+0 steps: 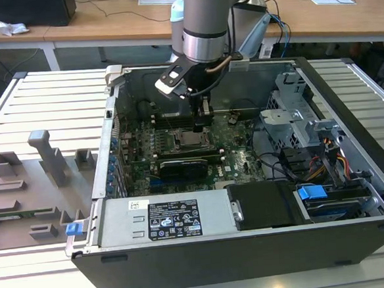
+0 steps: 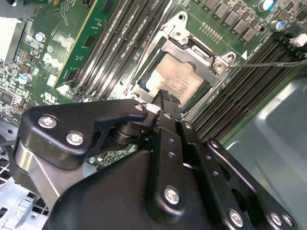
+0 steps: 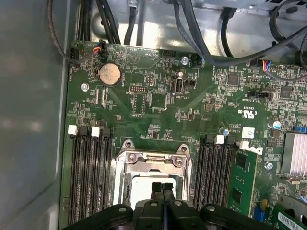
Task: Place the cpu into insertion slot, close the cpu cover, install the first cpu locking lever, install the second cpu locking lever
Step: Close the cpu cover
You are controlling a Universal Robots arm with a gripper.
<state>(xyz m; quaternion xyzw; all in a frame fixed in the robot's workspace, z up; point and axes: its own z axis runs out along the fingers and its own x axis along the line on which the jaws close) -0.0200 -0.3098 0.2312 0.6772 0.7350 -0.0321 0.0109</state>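
Gripper [image 3: 162, 188] closed tight and empty, tips directly above the cpu [image 2: 180, 79], which sits under the lowered cpu cover [image 3: 152, 159]. A thin locking lever [image 2: 268, 62] juts out alongside.

cpu [image 2: 184, 79]: one edge lies under the gripper [image 2: 165, 97] tip in the second wrist view; in the first wrist view the gripper and the picture's edge cut it short.
cpu cover [image 3: 152, 160]: part of its frame is behind the gripper in the first wrist view.
insertion slot [image 1: 192, 141]: too small in the exterior view to tell cpu cover from cpu.
locking lever [image 2: 268, 62]: a thin wire running off the picture's edge, its end out of sight.
arm [image 1: 203, 18]: cut off by the exterior view's top edge.
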